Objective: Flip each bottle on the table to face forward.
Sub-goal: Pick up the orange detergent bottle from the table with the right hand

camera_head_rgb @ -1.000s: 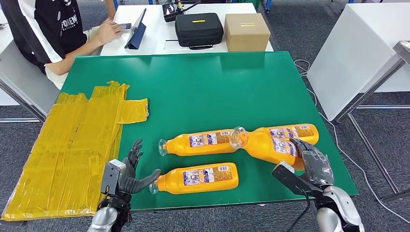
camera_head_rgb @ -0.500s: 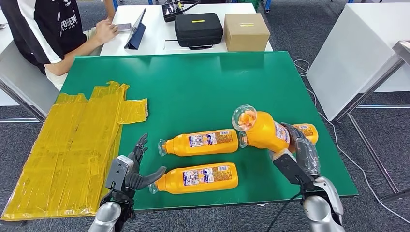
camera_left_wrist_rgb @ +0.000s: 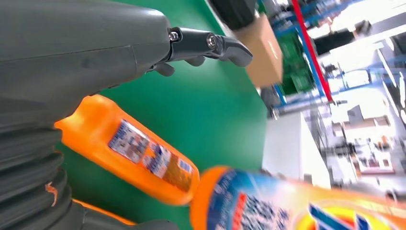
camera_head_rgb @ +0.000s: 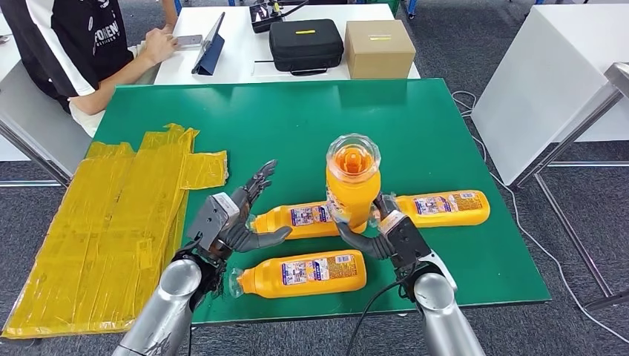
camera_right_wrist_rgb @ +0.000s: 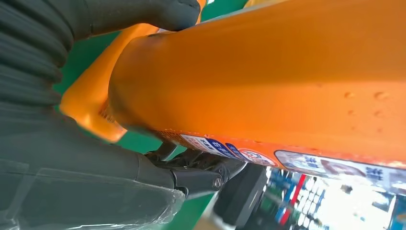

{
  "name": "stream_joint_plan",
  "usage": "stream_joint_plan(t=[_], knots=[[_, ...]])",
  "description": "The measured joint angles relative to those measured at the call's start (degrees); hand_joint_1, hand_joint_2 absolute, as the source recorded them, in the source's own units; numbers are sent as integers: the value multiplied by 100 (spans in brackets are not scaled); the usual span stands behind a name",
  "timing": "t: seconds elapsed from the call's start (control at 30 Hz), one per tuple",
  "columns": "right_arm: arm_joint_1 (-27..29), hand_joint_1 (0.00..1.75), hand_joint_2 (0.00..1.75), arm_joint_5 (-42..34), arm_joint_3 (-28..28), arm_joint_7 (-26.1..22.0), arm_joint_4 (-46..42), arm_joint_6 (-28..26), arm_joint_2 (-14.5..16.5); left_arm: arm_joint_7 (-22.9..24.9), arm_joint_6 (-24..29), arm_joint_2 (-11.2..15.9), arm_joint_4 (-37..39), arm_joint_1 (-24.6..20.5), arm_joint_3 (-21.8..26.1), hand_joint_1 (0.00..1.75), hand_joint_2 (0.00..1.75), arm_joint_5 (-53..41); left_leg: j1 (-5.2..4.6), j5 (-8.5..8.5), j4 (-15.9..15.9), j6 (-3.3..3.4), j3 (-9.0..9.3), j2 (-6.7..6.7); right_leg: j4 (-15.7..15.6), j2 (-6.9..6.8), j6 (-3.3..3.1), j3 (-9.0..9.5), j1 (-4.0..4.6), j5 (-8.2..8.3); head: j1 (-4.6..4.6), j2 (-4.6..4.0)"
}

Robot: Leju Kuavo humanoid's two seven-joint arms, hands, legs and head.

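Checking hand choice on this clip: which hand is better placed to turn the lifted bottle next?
Probably the left hand: it is open with fingers spread beside the raised bottle, while the right hand grips that bottle's lower body and would need to let go to turn it.

A lab or test workspace in an office-like hall — grey carpet floor, plain white tables on metal legs, and a green tabletop patched with yellow tape. A person sits at a phone and tablet beside a black equipment case and cardboard box (cables trail on the floor) — blurred racks show beyond.
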Motion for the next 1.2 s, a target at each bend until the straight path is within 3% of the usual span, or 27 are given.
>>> stream_joint_plan(t=[0.2,0.43,0.63,0.87,1.2], knots=[[-255,175,175,-654,169,-2,432,814,-5,-9,-754,71,56,-254,-189,0,175,393,-1,1,0,0,0,1,0,0,0,-1,0,1,0,0],[-530,175,175,-718,517,-4,1068,885,9,-2,-841,104,114,-415,-336,0,175,412,0,1,0,0,-1,1,1,0,1,-3,0,1,-1,0],[-562,175,175,-565,585,88,1262,422,13,27,-894,86,127,-420,-424,0,175,449,-1,0,0,0,-4,1,0,0,1,-5,0,0,1,1],[-564,175,175,-36,680,331,1317,-855,153,234,-494,-8,-47,-345,-561,0,175,386,-1,0,0,0,-3,2,0,1,1,-4,0,1,0,1],[-572,175,175,-11,809,364,1307,-1452,343,384,-186,-63,-275,-250,-726,0,175,415,0,0,0,0,-4,2,1,1,1,-5,0,1,1,0]])
